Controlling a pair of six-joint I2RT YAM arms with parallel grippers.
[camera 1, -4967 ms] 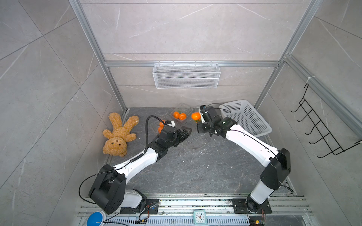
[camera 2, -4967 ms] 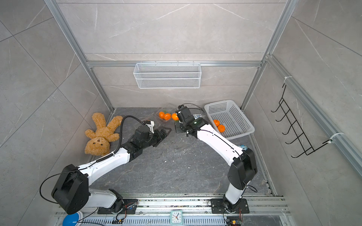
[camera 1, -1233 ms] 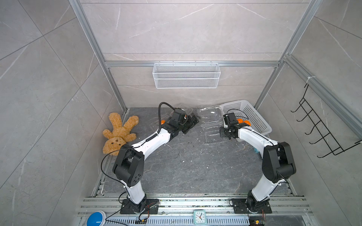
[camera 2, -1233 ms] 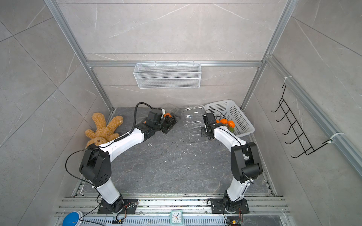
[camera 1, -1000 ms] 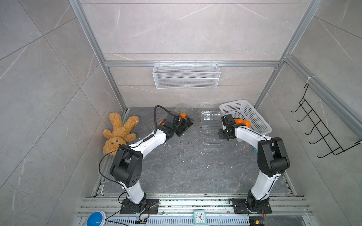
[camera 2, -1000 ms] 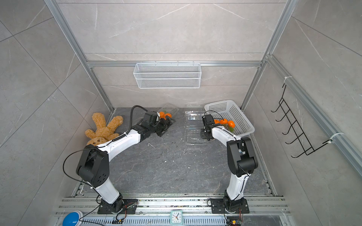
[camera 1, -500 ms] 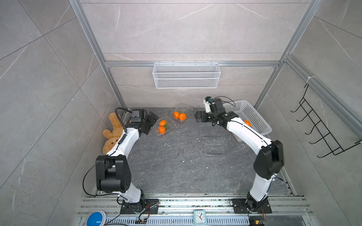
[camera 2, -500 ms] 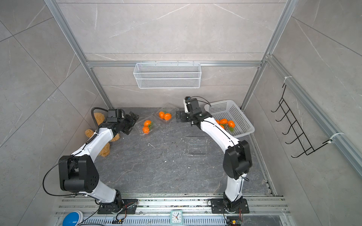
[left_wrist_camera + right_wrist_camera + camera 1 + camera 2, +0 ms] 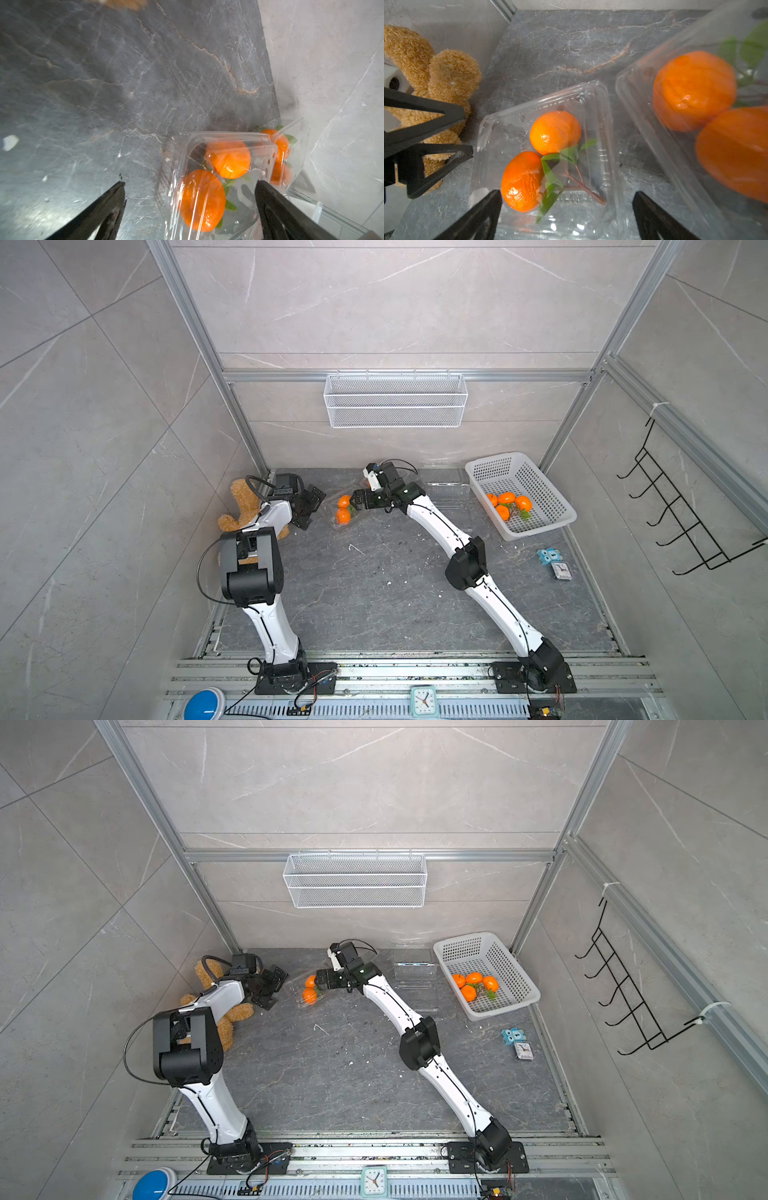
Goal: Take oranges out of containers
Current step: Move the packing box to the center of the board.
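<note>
**Both grippers move open-handed at the last two full boxes**

At the far left a teddy bear point(image 9: 243, 506) lies against the wall and has no part in the task. Just beside it the left gripper point(image 9: 309, 506) has its jaws spread wide and is holding nothing, turned toward the nearer clamshell box point(image 9: 500, 135). This box stands on the dark stone floor with two oranges point(image 9: 555, 133) inside, and its clear lid seems closed over them (reflections run across the fruit).

From the opposite side the right gripper point(image 9: 358, 501) faces the same box, with its jaws also spread wide and empty. I judge that the grippers are set on two sides so that one can steady the light box while the other lifts the lid. I cannot tell if either one touches the plastic.

A second clamshell box point(image 9: 639, 116), also with two fruits inside, lies just beside the first. In both top views the right arm hides it.

Further right, the empty clamshell boxes point(image 9: 415, 977) lie flat between the right arm and the white perforated basket point(image 9: 548, 497); probably they were put there to keep them out of the way. The basket holds four oranges point(image 9: 507, 502) with leaves and stands at the right wall, on the right arm's own side. So the task looks about half done.
</note>
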